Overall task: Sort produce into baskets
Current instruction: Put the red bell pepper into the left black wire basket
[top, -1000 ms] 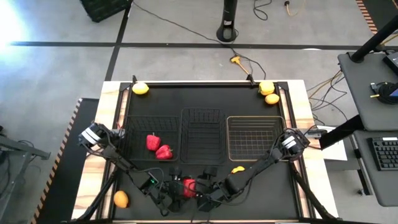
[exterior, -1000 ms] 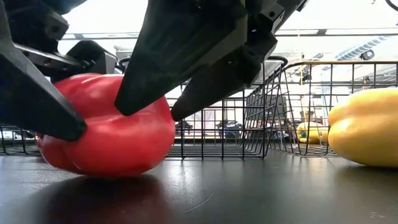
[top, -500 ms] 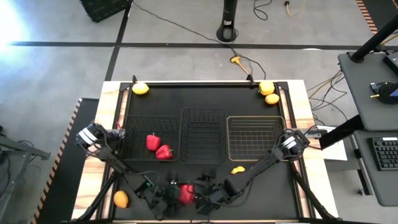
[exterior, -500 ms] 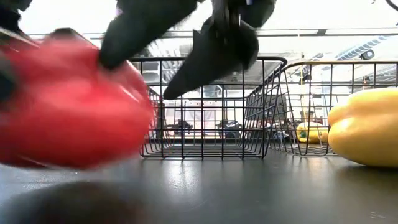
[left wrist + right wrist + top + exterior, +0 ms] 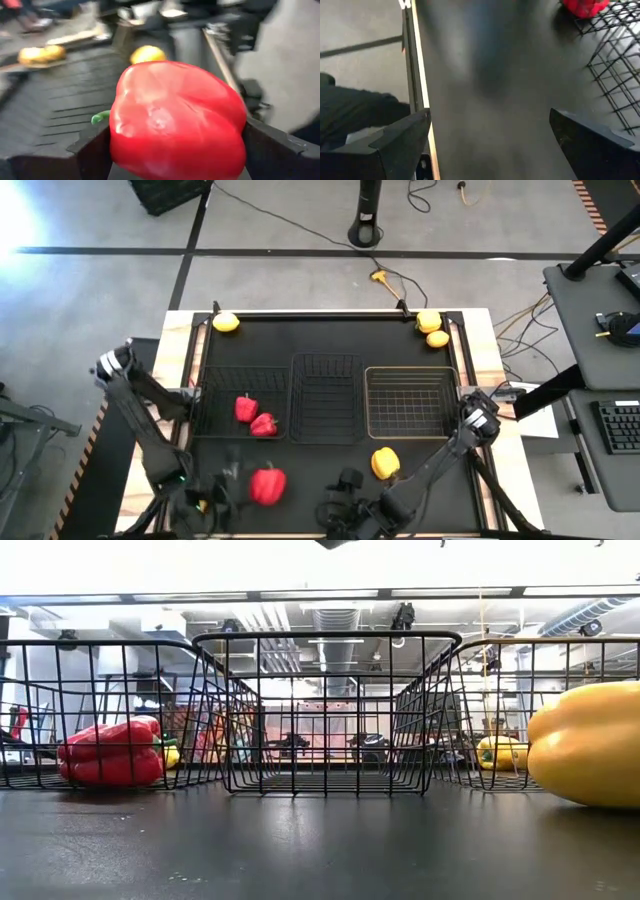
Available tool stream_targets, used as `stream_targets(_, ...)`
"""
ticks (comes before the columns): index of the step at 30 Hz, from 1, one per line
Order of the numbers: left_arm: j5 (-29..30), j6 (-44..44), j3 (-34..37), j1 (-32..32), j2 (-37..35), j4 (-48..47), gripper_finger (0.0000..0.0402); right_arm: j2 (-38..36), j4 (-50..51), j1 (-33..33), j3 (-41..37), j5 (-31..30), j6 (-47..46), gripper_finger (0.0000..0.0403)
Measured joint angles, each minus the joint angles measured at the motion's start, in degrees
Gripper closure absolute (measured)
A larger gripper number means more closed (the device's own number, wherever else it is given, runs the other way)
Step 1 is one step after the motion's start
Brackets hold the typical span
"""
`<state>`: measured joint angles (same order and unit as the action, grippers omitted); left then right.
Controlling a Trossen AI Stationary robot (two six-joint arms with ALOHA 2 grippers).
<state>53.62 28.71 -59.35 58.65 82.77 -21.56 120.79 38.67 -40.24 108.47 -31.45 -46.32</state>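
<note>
Gripping a red pepper (image 5: 267,483), the left pincer (image 5: 262,485) is carrying it; next comes the left black basket (image 5: 203,423). Right pincer (image 5: 487,137) is waiting open.

— High view?
— Straight down from far above; whole table (image 5: 330,335), both arms and the floor around, all in one frame.

— Low view?
— At table-top height, level across toward the room. Very close to the yellow pepper (image 5: 590,740), facing the near ends of the three baskets (image 5: 325,637). Shared with the high view: that pepper (image 5: 385,463), near the right claw, and the baskets (image 5: 325,360) farther ahead of it.

— Wrist views?
— Left: right behind the left claw (image 5: 185,150), nearly filled by the red pepper (image 5: 175,120) clamped between its fingers; same pepper (image 5: 267,483) from above. Right: behind the right claw (image 5: 490,130), aimed down at dark table between spread fingers, basket wire (image 5: 620,75) just beyond.
</note>
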Motion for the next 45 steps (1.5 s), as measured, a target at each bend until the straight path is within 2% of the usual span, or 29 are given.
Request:
stream_targets(4, 6.44, 6.76, 1.14, -1.52, -6.13, -12.69, 0.0066, 0.0, -0.14, -0.44, -0.76, -1.49, -2.38, 0.0005)
stream_targets(8, 8.74, 18.98, 3.28, -5.22, -9.39, -27.65, 0.0066, 0.04, -0.16, -0.38, -2.22, -1.63, -4.19, 0.0005)
stream_targets(12, 7.22, 30.27, 6.2, -10.63, -10.6, -39.32, 0.0066, 0.09, -0.11, -0.38, -3.39, -1.63, -5.21, 0.0005)
stream_targets(15, 2.59, 35.32, 9.03, -16.21, -11.23, -42.79, 0.0066, 0.09, -0.07, -0.38, -3.58, -1.63, -5.29, 0.0005)
stream_targets(19, -6.45, 39.58, 12.93, -24.33, -11.42, -42.37, 0.0065, 0.09, -0.12, -0.36, -3.58, -1.65, -5.13, 0.0005)
stream_targets(22, -9.31, 41.73, 15.23, -27.35, -11.36, -41.25, 0.0065, 0.09, -0.13, -0.36, -3.58, -1.65, -5.1, 0.0005)
stream_targets(27, -7.28, 43.08, 16.2, -27.65, -11.42, -39.71, 0.0065, 0.11, 0.02, -0.36, -3.58, -1.65, -5.02, 0.0005)
stream_targets(32, -1.95, 42.06, 16.68, -27.79, -11.05, -33.88, 0.0065, 0.13, 0.02, -0.36, -3.58, -1.65, -4.7, 0.0005)
stream_targets(35, -0.82, 42.99, 17.8, -28.15, -10.18, -30.36, 0.0065, 0.13, -0.03, -0.36, -3.58, -1.65, -4.74, 0.0005)
stream_targets(39, -0.4, 43.88, 19.94, -28.17, -9.52, -24.74, 0.0065, 0.13, -0.17, -0.36, -3.58, -1.65, -5.05, 0.0005)
stream_targets(45, -2.79, 44.7, 20.36, -28.2, -9.31, -24.81, 0.0042, 0.15, -0.19, -0.36, -3.58, -1.65, -5.1, 0.0005)
